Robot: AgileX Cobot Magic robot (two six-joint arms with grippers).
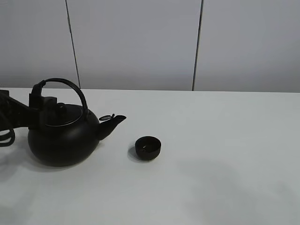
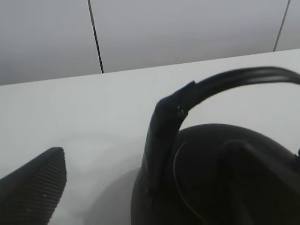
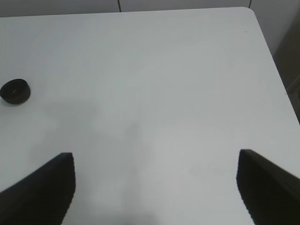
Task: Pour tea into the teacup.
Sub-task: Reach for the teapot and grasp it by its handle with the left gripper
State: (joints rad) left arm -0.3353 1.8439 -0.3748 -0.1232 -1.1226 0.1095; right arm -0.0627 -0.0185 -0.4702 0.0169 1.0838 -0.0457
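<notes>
A white table (image 1: 225,164) stands in front of a pale grey panelled wall (image 1: 140,42) with two thin dark seams.

On the left of the table stands a large round black kettle (image 1: 63,136), upright. Its arched handle (image 1: 70,86) is raised over the lid (image 1: 63,115). Its short spout (image 1: 112,123) points right.

The teacup (image 1: 148,147) is small, black and has no handle. It sits upright on the table a little left of centre. It is just right of the spout's tip and slightly nearer than it, and it does not touch the kettle. Whether it holds any liquid cannot be told.

The left arm comes in from the left edge. The left gripper (image 1: 43,107) is at the left end of the kettle's handle, where the handle meets the body. From the left wrist camera, one ribbed black finger (image 2: 33,187) shows, with bare table between it and the handle's upright part. The other finger is at the lower right, dark against the kettle's lid. The jaws are spread wide and are not clamped on the handle.

The right gripper (image 3: 155,157) is out of the high camera's view. Its own wrist camera shows two dark fingers set wide apart over bare table on the right side. Nothing lies between them, so the jaws are open and empty. The teacup shows small in that view, well away from the fingers.
</notes>
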